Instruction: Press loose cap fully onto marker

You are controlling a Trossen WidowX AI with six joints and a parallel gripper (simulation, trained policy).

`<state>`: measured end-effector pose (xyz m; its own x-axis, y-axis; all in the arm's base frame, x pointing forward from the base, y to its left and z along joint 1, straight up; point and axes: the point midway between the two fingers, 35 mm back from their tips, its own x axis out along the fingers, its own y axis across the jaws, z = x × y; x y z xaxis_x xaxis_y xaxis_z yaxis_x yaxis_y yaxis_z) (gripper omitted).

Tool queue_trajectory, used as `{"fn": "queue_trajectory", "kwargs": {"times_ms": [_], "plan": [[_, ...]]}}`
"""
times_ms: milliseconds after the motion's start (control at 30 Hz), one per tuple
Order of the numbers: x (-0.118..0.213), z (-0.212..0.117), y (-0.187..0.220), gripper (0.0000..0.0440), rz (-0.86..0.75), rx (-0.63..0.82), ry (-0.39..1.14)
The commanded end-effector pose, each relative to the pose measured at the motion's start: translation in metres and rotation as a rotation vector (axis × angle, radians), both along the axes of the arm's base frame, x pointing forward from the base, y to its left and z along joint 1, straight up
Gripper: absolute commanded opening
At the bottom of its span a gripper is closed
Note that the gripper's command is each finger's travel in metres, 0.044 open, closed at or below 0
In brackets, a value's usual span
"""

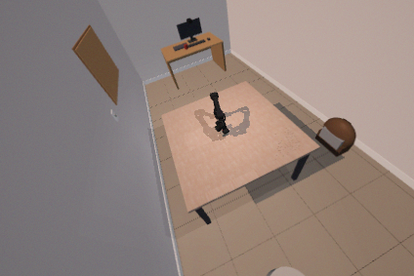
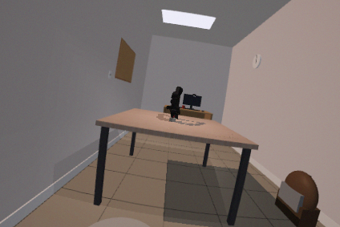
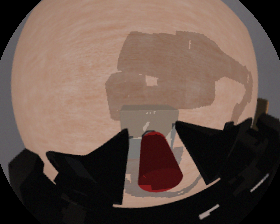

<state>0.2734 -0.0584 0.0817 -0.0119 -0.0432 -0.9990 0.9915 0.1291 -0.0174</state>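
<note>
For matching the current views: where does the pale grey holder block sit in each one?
Top: can't be made out around the black claw.
Exterior: holder block near picture centre, a small pale patch below the claw.
Wrist: around the centre, above the tapered red cap.
Shared landmark: pale wooden table top.
</note>
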Motion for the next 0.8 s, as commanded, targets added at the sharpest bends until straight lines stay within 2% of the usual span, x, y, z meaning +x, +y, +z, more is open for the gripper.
{"fn": "queue_trajectory", "kwargs": {"times_ms": [0,100,133,767], "plan": [[-0.003,0.003,0.0,0.036,0.009,-0.005,-0.006],[-0.003,0.007,0.0,0.0435,0.012,-0.012,-0.028],[-0.002,0.009,0.0,0.044,0.012,-0.015,-0.039],[-0.004,0.061,-0.002,0.044,0.0,-0.042,-0.118]]}}
